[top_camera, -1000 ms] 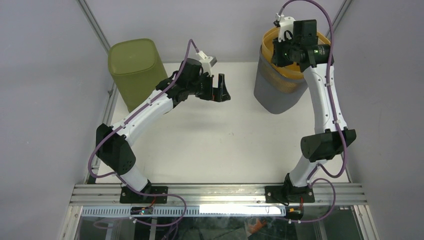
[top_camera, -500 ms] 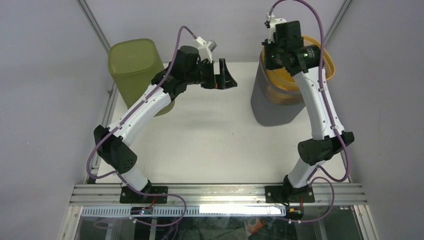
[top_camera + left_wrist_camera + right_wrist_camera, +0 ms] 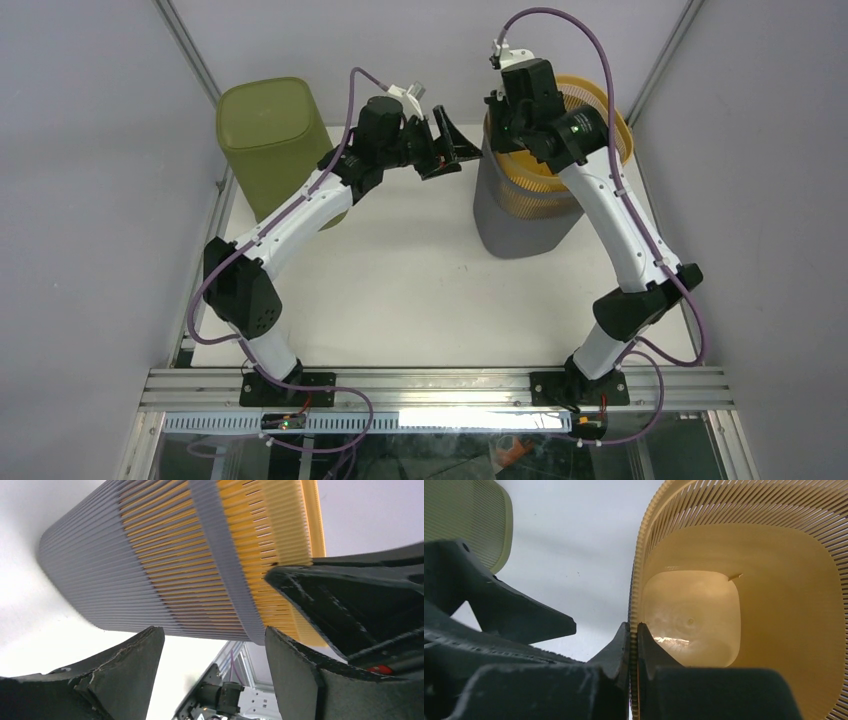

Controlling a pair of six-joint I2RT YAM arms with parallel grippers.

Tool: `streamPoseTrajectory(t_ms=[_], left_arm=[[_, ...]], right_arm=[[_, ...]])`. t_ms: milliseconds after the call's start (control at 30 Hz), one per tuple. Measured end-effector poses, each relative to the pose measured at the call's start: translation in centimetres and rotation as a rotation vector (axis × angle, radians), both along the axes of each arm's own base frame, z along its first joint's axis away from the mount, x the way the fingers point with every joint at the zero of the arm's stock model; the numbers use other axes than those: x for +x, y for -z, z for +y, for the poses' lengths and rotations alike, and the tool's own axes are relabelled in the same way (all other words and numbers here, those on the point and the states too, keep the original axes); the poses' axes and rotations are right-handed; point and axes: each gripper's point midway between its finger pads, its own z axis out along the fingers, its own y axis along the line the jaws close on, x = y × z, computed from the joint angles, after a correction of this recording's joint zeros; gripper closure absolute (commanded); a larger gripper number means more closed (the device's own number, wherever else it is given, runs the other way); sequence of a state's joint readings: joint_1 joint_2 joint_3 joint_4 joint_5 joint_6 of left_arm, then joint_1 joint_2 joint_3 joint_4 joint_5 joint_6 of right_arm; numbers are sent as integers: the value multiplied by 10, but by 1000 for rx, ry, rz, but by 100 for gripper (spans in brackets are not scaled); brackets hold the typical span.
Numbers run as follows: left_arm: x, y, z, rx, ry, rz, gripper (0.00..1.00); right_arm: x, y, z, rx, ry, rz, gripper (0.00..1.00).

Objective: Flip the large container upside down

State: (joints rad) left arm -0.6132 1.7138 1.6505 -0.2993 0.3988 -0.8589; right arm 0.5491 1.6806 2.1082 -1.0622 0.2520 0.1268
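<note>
White surface (image 3: 420, 300), boxed in by pale walls at the rear and both sides.

Large container: a slatted basket (image 3: 525, 220), grey outside and yellow inside. It is at the right rear with its mouth up, so it is not yet inverted. Cannot tell whether its base is clear of the surface.

Green bin (image 3: 268, 135) at the left rear, base up, well apart from the basket and out of the way.

Right claw (image 3: 634, 630) is pinched thin on the basket's left rim, one finger inside the wall and one outside. Left claw (image 3: 450, 148) is spread wide and holds nothing. It sits just beside the basket's upper left wall, and no contact is visible.

Risks, as judged:
- One narrow pinch on thin slats could flex or slip as the weight swings over, and the basket would drop or roll.
- The claws are crowded at the same rim and could knock each other.
- The rear and right walls are near and may catch the basket mid-turn.
</note>
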Motion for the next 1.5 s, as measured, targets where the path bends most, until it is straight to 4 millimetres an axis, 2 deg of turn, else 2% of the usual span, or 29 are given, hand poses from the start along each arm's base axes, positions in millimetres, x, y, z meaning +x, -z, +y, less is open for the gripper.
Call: streamPoseTrajectory(t_ms=[133, 500, 633, 833, 1200, 1233, 1367, 1433, 1500], left_arm=[[3, 13, 1, -21, -23, 59, 31], [6, 1, -11, -167, 18, 83, 38], [9, 10, -18, -175, 40, 101, 43], [13, 24, -24, -172, 46, 132, 45], [1, 12, -34, -228, 105, 121, 47], [1, 10, -35, -232, 109, 119, 49], [0, 10, -36, -239, 112, 126, 79], [-2, 9, -37, -245, 118, 126, 85], [-2, 7, -38, -251, 122, 125, 87]], right_arm=[[-2, -1, -1, 6, 3, -6, 100], [-5, 0, 0, 12, -4, -6, 100], [-6, 0, 2, 17, -14, -3, 100], [-10, 2, 6, 12, -27, 6, 100], [-13, 2, 9, 5, -31, 7, 100], [-13, 2, 9, 6, -31, 7, 100], [-13, 2, 9, 7, -30, 8, 100], [-14, 3, 10, 5, -31, 10, 100], [-15, 1, 9, 6, -27, 8, 100]])
